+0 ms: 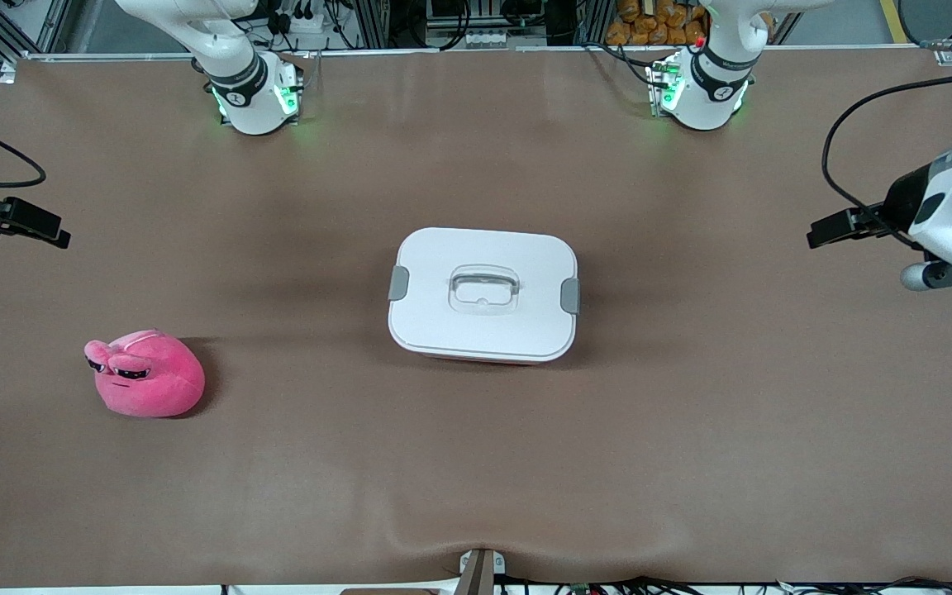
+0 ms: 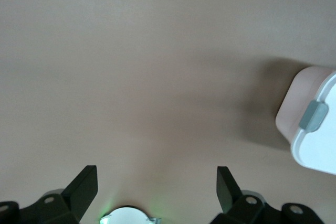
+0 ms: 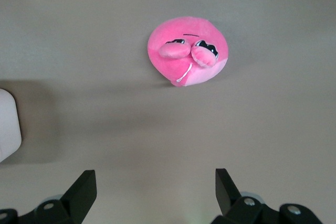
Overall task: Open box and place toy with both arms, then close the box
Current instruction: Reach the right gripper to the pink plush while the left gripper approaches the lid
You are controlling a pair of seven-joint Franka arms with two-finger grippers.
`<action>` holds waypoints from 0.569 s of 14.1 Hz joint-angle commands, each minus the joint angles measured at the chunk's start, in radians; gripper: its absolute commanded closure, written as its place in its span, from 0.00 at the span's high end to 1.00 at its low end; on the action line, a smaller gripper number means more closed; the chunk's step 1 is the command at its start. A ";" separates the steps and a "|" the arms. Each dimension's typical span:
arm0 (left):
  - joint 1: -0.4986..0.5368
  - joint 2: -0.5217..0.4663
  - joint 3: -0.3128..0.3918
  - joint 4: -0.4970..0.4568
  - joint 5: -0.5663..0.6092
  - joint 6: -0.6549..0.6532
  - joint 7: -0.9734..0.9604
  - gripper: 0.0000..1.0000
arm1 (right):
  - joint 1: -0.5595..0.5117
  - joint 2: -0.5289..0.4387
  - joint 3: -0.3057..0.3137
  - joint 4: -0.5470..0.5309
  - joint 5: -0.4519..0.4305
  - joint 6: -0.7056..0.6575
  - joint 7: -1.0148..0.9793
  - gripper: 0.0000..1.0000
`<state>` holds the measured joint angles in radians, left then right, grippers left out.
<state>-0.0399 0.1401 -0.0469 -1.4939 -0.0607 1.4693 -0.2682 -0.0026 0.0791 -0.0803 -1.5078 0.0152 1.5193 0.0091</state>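
Front view: nothing of the task looks started; both arms wait at the table's ends.
Box [image 1: 483,294]: mid-table, white lid [image 1: 484,273] on, grey side clips [image 1: 398,283] down, one facing each arm's end, so each pincer can likely reach its own.
Toy [image 1: 145,373]: pink plush on the table toward the right arm's end, nearer the front camera than the box, well apart from it.
Left pincer [image 2: 157,187]: fingers spread, empty, over bare table beside the box.
Right pincer [image 3: 156,188]: fingers spread, empty, over bare table near the toy.
Open room: bare brown table [image 1: 691,430] all round the box and toy; approaches look unobstructed.
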 commanded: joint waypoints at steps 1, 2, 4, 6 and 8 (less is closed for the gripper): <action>-0.024 0.026 0.005 0.026 -0.040 0.017 -0.101 1.00 | 0.012 0.048 -0.006 0.026 -0.023 0.030 -0.005 1.00; -0.032 0.032 0.004 0.026 -0.054 0.020 -0.150 1.00 | 0.010 0.076 -0.006 0.027 -0.023 0.053 -0.005 1.00; -0.054 0.045 0.005 0.026 -0.067 0.035 -0.233 1.00 | 0.019 0.102 -0.004 0.028 -0.023 0.074 -0.005 1.00; -0.076 0.061 0.005 0.029 -0.077 0.058 -0.311 1.00 | 0.032 0.131 -0.006 0.028 -0.027 0.087 -0.006 1.00; -0.081 0.085 0.004 0.047 -0.077 0.072 -0.368 1.00 | 0.055 0.159 -0.006 0.041 -0.046 0.122 -0.005 1.00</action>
<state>-0.1125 0.1916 -0.0478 -1.4904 -0.1193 1.5375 -0.5834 0.0199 0.2085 -0.0784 -1.5073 0.0099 1.6275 0.0079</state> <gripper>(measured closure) 0.000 0.000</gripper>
